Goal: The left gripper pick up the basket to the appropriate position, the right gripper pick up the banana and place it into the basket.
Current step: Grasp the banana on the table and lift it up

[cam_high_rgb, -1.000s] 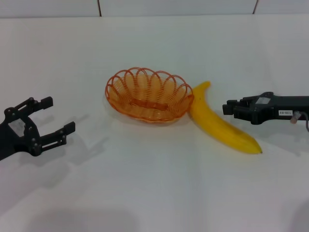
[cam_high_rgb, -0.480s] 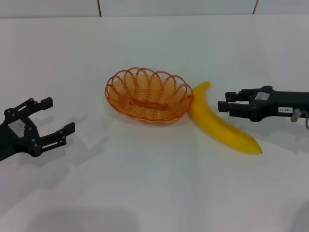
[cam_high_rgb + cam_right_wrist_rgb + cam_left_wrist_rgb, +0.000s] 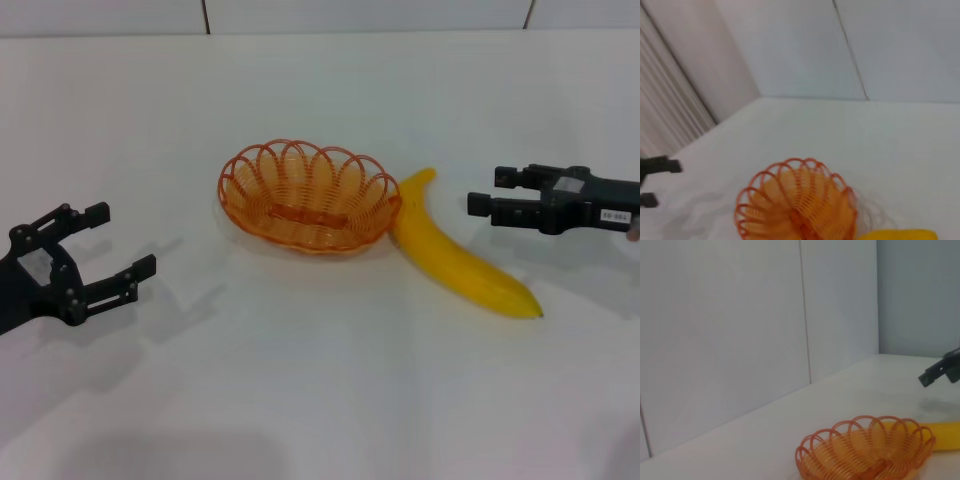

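The orange wire basket stands on the white table at the centre, empty. The yellow banana lies just right of it, one pointed end touching the basket's rim. My right gripper is open and empty, hovering right of the banana's far end, apart from it. My left gripper is open and empty at the left, well clear of the basket. The left wrist view shows the basket, the banana and the right gripper. The right wrist view shows the basket, the banana and the left gripper.
The white table runs to a white panelled wall at the back. Nothing else stands on it.
My right gripper has moved back to the right and away from the banana's far end, with its fingers spread wider. The left gripper, basket and banana have not moved.
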